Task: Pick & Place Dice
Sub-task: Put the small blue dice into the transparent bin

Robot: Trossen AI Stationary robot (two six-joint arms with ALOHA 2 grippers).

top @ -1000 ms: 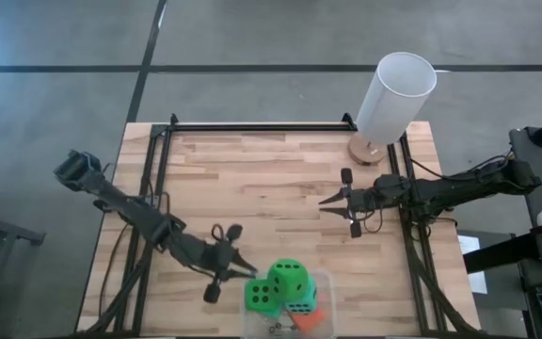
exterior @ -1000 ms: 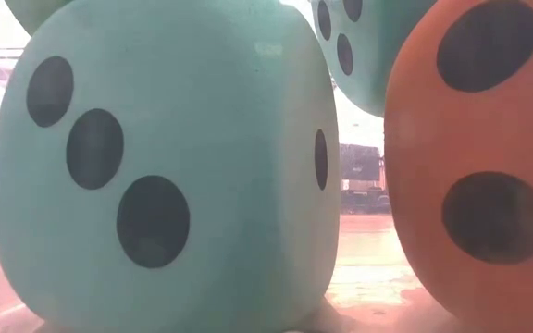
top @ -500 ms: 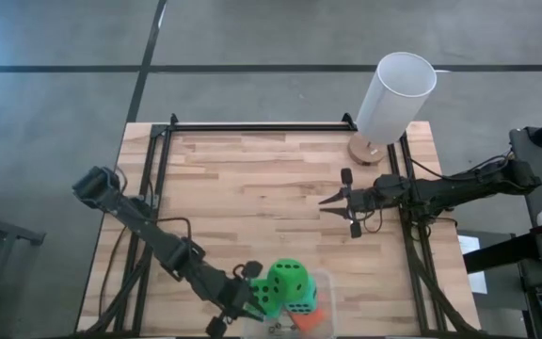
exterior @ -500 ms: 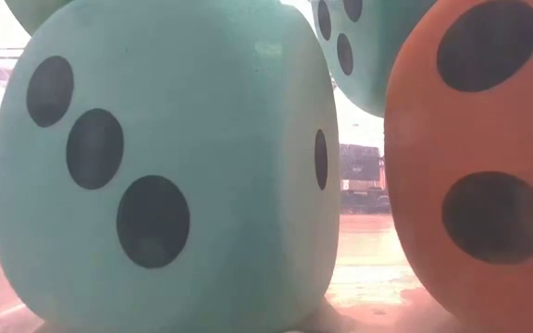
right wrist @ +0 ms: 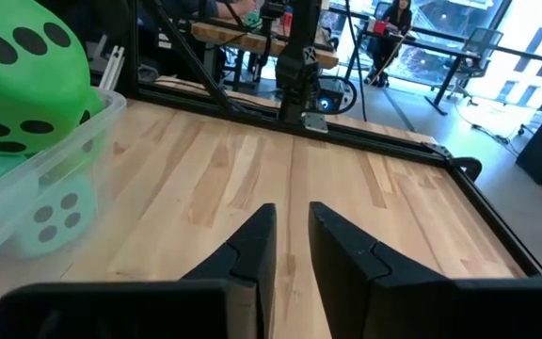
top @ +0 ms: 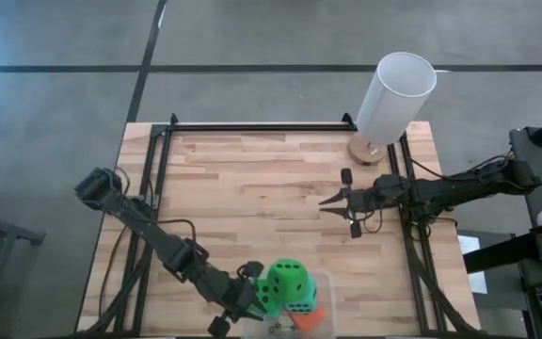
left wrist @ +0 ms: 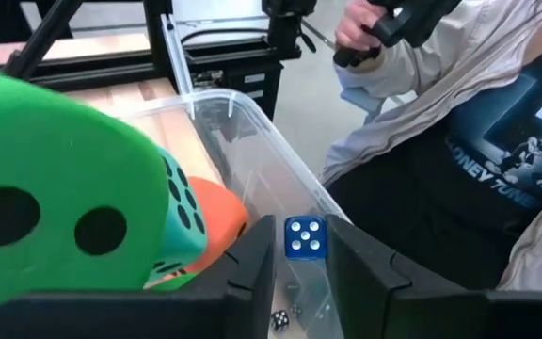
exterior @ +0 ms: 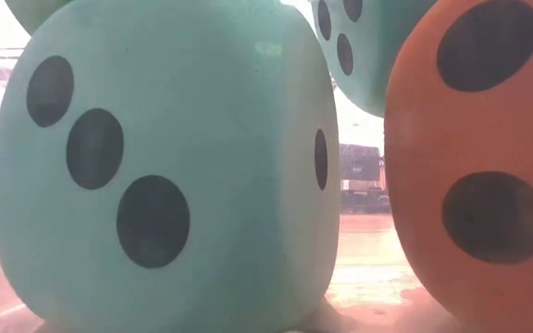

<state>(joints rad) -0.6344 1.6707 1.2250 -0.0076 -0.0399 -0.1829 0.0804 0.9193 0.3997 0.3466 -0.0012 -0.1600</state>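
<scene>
A clear plastic bin (top: 326, 287) stands at the table's near edge and holds the large dice. Two green dice (top: 286, 281) lie on top, a teal die (exterior: 155, 185) and an orange-red die (exterior: 479, 157) rest on the bin floor, and another teal die (exterior: 368, 46) sits higher. My left gripper (left wrist: 301, 250) hangs over the bin's left part, beside a green die (left wrist: 45, 179), its fingers slightly apart around a small blue die (left wrist: 305, 237). My right gripper (top: 327, 200) waits slightly open at mid-table right, with nothing in it. My left gripper has the small blue die's two opposite faces (left wrist: 290, 240) between its fingertips. A sliver of gap shows on one side, and I cannot tell whether the other finger (left wrist: 346, 254) touches it. The fingers slant down into the bin from the table's left.
A white cylinder (top: 395, 94) on a wooden foot stands at the far right corner. A person (left wrist: 459, 160) in a dark shirt stands close behind the bin's near side. Tiny dice (left wrist: 278, 320) lie on the bin floor. Bare wood (right wrist: 346, 207) spreads across the table's middle.
My left gripper has travelled toward the near edge and right, from beside the bin to over its left part, tipping further down. In the last half second it has barely moved. The large dice have stayed in place.
</scene>
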